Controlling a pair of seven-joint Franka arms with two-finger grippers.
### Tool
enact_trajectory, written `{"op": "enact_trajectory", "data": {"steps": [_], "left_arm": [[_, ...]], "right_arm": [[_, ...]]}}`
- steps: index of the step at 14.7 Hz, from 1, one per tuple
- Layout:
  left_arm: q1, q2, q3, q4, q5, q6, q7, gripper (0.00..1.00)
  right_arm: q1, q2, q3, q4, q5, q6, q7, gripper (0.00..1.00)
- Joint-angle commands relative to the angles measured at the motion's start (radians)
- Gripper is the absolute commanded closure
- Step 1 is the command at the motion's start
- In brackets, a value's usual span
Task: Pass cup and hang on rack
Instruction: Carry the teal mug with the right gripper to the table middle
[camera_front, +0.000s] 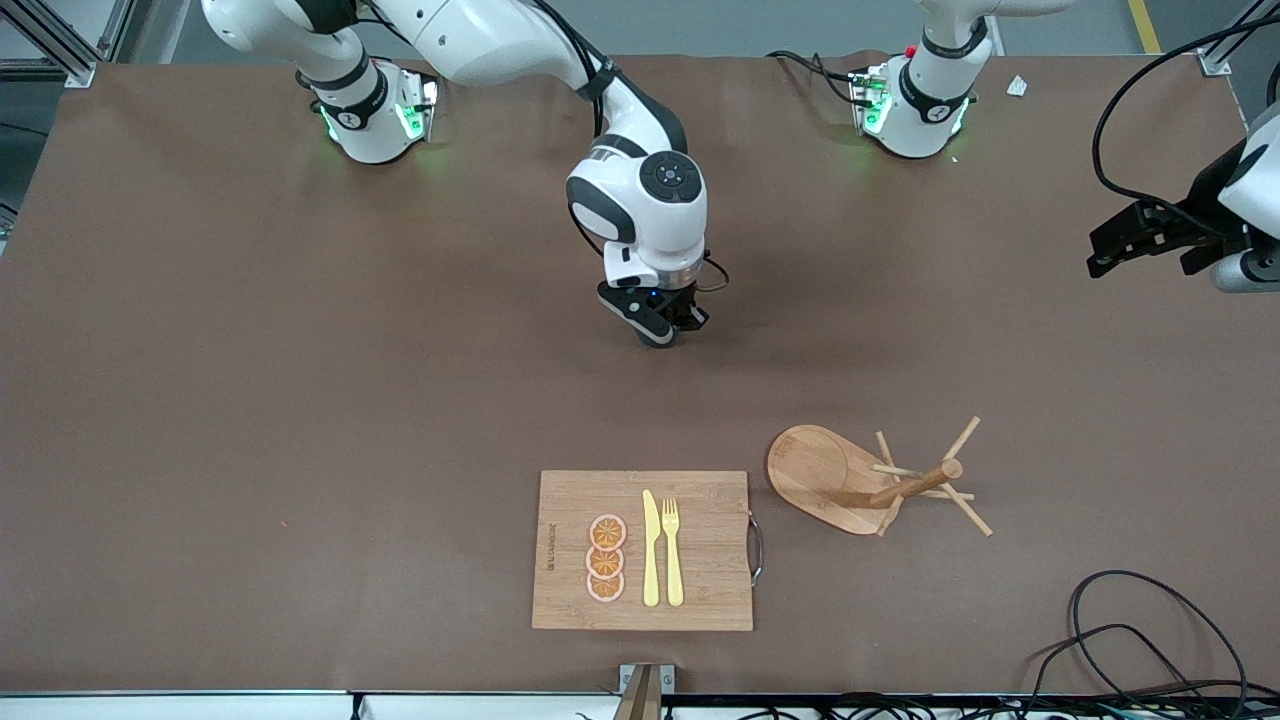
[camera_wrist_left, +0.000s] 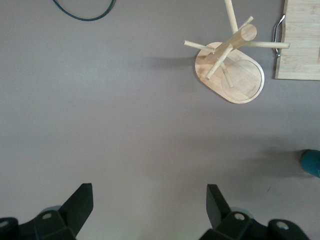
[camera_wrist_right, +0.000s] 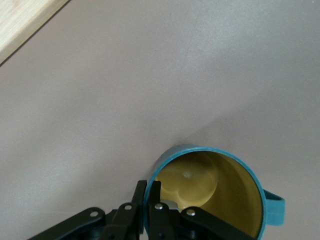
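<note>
Bright, even overhead light; soft shadows, sharp focus

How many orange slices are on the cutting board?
3, in a row on the cutting board beside the yellow knife: one farthest from the front camera, one in the middle, one nearest.

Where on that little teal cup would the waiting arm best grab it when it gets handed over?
Probably the rim, from above, on a stretch away from the right gripper, which is shut on the wall of the cup with one finger inside. The cup's mouth faces up, so the thin wall suits a pinch. The handle sticks out sideways and is best left free for a peg of the rack. The left gripper hangs open.
</note>
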Motion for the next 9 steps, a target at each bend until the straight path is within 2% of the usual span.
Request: {"op": "enact_trajectory", "data": {"steps": [1,7,9], "left_arm": [[0.007,0.002,0.000,0.018,-0.009,-0.026,0.008,0.00],[0.022,0.011,0.000,0.017,-0.020,-0.007,0.006,0.00],[0.027,0.011,0.000,0.014,-0.040,-0.009,0.003,0.00]], "right_arm": [[0.009,0.036,0.002,0.065,-0.021,-0.046,0.072,1.00],[0.012,0.041,0.004,0.072,-0.022,-0.060,0.121,1.00],[0.022,0.042,0.004,0.072,-0.025,-0.060,0.121,0.93]]}}
